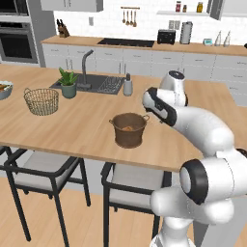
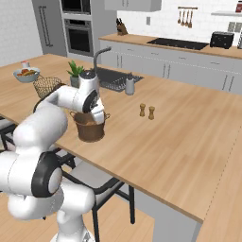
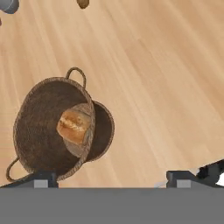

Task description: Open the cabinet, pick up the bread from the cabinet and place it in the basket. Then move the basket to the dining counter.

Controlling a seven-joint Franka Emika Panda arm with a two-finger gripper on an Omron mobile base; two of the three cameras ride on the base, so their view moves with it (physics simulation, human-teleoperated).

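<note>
- Two dark fingertips [image 3: 43, 179] stand far apart at the bottom of the hand view, so the jaws [image 3: 111, 179] are wide open and hold nothing.
- Looking down from the hand, the basket [image 3: 41, 118] sits below the jaws and off to one side, close to one fingertip; bare wood lies under the gap between the tips.
- Inside the basket lies the bread [image 3: 73, 126], a small golden-brown roll resting on the bottom, not touched by the jaws.
- From the right base view, the hand hangs just above the basket [image 2: 90, 130], near its rim.
- On the bench [image 1: 72, 135] the basket [image 1: 129, 130] stands upright, close to the front edge, with its two small handles sticking out.
- Farther left on the same bench is a lighter open-weave basket [image 1: 41, 100], well apart from the dark one.
- Past it are a potted plant [image 1: 68, 83] and a sink [image 1: 96, 83].
- Two little shakers [image 2: 146, 111] stand on the bench to the right of the basket.
</note>
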